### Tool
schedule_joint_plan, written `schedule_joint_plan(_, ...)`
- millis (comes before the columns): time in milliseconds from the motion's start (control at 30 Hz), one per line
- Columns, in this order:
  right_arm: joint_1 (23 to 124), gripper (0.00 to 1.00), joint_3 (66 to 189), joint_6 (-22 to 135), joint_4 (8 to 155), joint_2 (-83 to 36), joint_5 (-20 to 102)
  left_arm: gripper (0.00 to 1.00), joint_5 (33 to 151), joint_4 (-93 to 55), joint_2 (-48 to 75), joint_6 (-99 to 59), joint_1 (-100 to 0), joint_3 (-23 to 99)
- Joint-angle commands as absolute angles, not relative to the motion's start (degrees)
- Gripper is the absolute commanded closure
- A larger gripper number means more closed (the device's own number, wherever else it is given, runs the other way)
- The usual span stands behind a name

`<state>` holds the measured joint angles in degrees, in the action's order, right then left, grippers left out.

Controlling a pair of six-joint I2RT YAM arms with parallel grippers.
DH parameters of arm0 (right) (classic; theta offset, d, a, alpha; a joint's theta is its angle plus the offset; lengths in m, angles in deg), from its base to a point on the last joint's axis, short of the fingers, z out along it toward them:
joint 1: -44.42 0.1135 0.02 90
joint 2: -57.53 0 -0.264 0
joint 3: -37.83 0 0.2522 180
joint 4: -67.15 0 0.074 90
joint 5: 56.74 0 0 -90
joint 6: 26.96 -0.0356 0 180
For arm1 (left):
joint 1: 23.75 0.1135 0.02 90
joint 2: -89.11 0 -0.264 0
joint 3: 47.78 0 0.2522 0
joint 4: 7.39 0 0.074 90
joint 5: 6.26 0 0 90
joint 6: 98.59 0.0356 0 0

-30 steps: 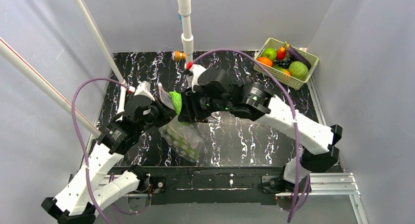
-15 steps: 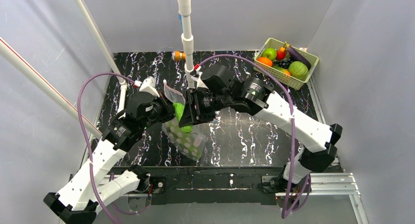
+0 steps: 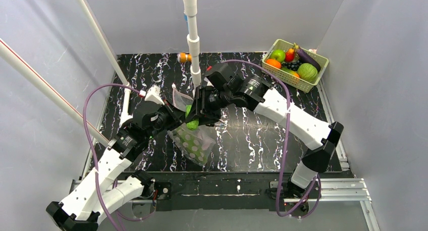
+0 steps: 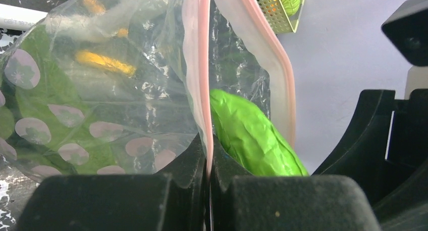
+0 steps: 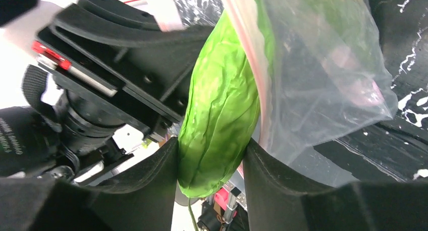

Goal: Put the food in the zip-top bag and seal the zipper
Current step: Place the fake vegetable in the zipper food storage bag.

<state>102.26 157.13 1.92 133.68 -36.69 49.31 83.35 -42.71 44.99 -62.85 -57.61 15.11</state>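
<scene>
Nearest my bases, a metal rail edges the black, white-veined tabletop. Just beyond it the zip-top bag hangs with its dotted bottom slumped on the tabletop, left of centre, green print showing on the plastic. My left tool is clenched on one lip of the pink zipper, holding the mouth up. My right tool grips a green leafy piece, which stands in the gap between the two pink lips. Both wrists crowd together over the bag, nearly touching. To the right the tabletop lies bare out to its edge. Behind the tools rises a white pipe post. In the far right corner sits the mesh basket, holding the melon and eggplant. Grey walls close in on three sides.
</scene>
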Motion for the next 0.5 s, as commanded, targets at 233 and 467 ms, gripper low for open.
schedule_joint_plan(233, 102.66, 0.16, 166.09, 14.72, 134.27, -40.07, 47.46, 1.0, 86.37, -43.19, 46.78, -62.86, -57.58, 17.32)
schedule_joint_plan(467, 103.55, 0.1, 168.17, 26.93, 139.33, -39.08, 41.06, 1.0, 85.44, -47.28, 47.76, -62.13, -57.58, 20.0)
